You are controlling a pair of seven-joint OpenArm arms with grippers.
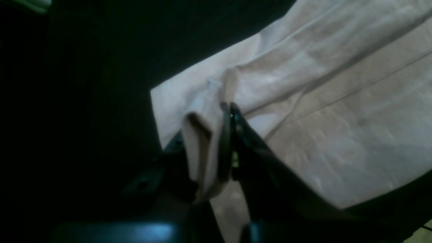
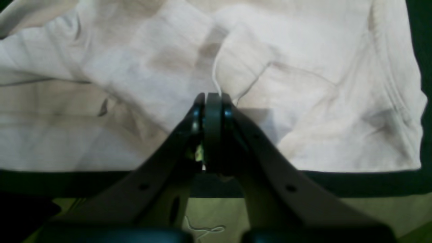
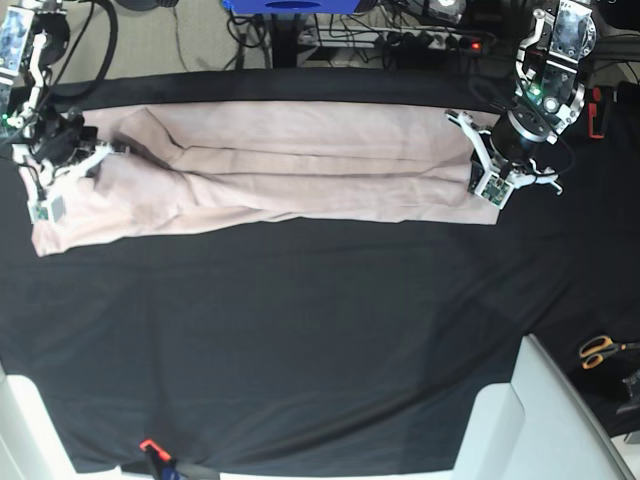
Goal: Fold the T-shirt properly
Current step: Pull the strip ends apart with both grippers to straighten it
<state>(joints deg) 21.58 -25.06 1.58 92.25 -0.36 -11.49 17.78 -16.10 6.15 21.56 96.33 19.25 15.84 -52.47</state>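
Both tools clamped: left tool (image 3: 487, 172) pinching the T-shirt (image 3: 290, 170) at three o'clock, right tool (image 3: 62, 168) at nine. Shirt stretched across the table's (image 3: 300, 340) twelve o'clock edge. Best to lift both ends level, keeping the fabric taut.

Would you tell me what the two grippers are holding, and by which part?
Both hold the T-shirt: the left gripper pinches one end's edge, the right gripper a fold at the other end.
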